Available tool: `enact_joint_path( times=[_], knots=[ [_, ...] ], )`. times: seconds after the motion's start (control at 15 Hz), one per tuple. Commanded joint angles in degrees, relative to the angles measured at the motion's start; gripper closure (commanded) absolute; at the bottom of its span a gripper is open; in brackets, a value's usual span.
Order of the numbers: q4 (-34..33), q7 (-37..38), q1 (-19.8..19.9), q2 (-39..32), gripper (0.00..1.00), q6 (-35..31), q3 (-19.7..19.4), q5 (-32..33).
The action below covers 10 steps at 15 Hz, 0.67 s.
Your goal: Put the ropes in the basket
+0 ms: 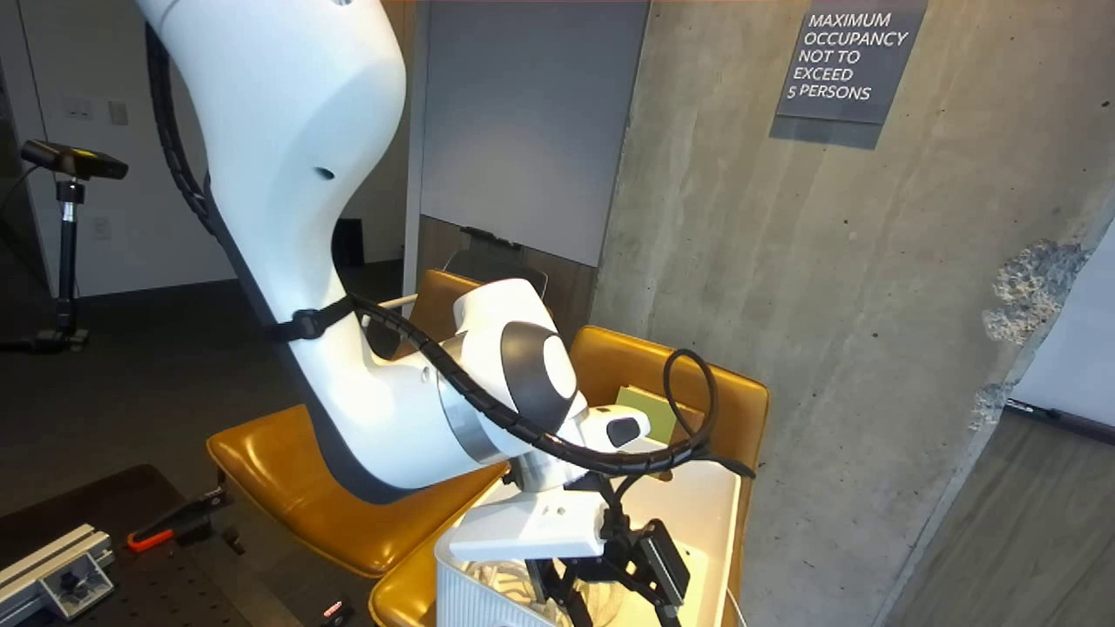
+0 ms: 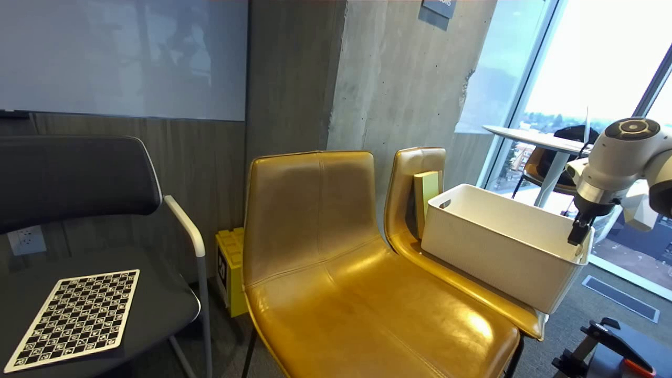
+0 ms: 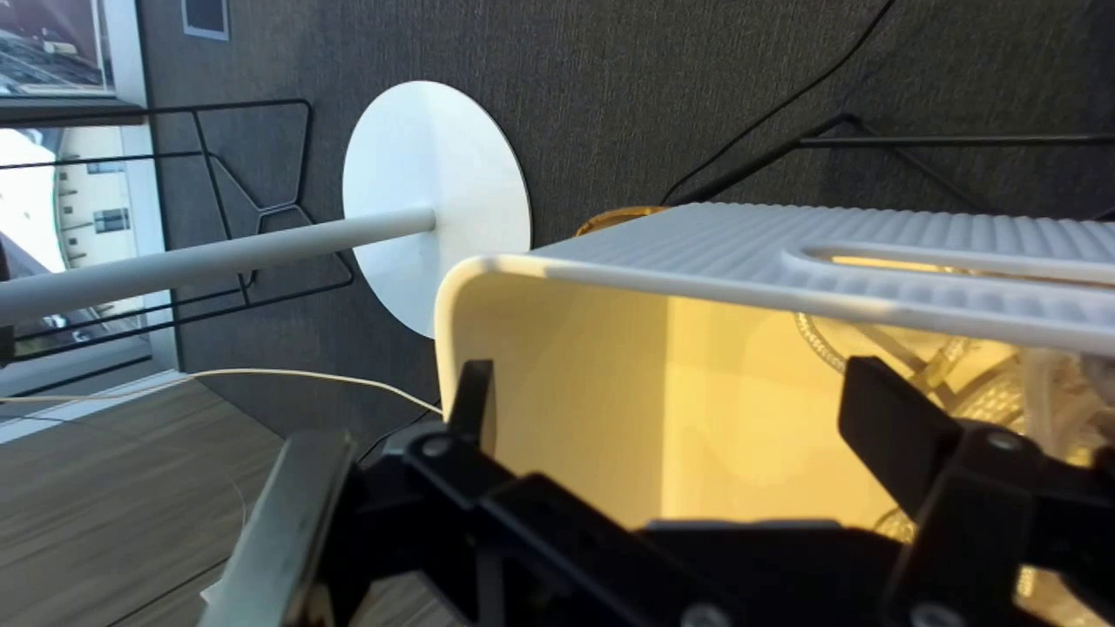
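Observation:
The basket is a long white bin with ribbed sides; its wall shows in both exterior views [image 1: 488,596] [image 2: 488,257] and in the wrist view [image 3: 679,252]. Pale, looped ropes [image 1: 505,579] lie inside the basket; they also show at the right of the wrist view [image 3: 993,401], partly hidden by a finger and the basket wall. My gripper [image 3: 671,392] is open with its fingers wide apart and nothing between them. It is over one end of the basket, as an exterior view shows the gripper [image 2: 577,236] at the bin's near-right end.
The basket stands on a tan chair [image 2: 472,278], with another tan chair [image 2: 336,310] beside it. A yellow-green book-like object [image 2: 428,191] leans on the chair back behind the basket. A concrete wall [image 1: 827,305] is close behind. A clamp tool [image 1: 174,522] lies on a dark surface.

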State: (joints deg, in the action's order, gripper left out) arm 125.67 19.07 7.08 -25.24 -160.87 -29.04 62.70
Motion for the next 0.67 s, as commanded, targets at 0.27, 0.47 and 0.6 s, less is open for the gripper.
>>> enact_joint_path(
  times=[0.27, 0.47, 0.6],
  knots=[
    [0.4, 0.9, -0.5, 3.7, 0.00, -0.8, -2.0, 5.2],
    [0.9, 2.0, -0.7, 3.5, 0.00, -0.9, -2.3, 7.0],
    [1.1, 2.7, -0.6, 3.2, 0.00, -0.9, -2.4, 8.1]
  ],
)
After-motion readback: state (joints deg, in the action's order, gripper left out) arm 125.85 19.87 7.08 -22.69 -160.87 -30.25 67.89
